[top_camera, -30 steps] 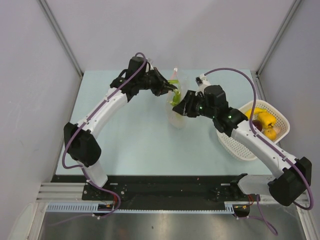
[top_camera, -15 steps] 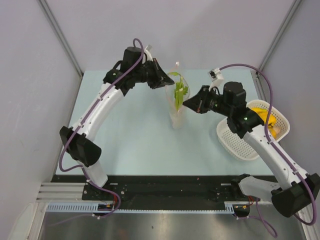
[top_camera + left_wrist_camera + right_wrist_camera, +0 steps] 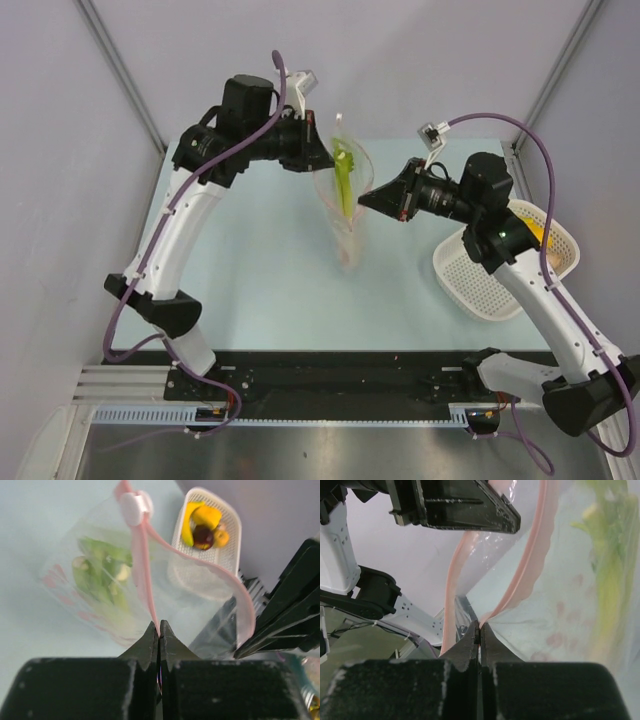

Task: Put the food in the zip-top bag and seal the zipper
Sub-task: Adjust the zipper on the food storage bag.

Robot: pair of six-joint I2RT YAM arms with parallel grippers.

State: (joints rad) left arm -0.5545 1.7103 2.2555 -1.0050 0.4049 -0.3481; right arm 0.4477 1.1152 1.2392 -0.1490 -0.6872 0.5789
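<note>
As our left gripper (image 3: 159, 631) and right gripper (image 3: 479, 628) each pinch the one bag (image 3: 347, 238) by its zipper (image 3: 143, 562), we count one leek (image 3: 97, 575) inside.

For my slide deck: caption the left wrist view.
Left gripper shut on the zip-top bag's pink zipper; leek inside, white basket behind.

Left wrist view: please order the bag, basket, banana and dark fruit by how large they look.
1. bag, largest, though it is also nearest the camera
2. basket
3. banana
4. dark fruit
</note>
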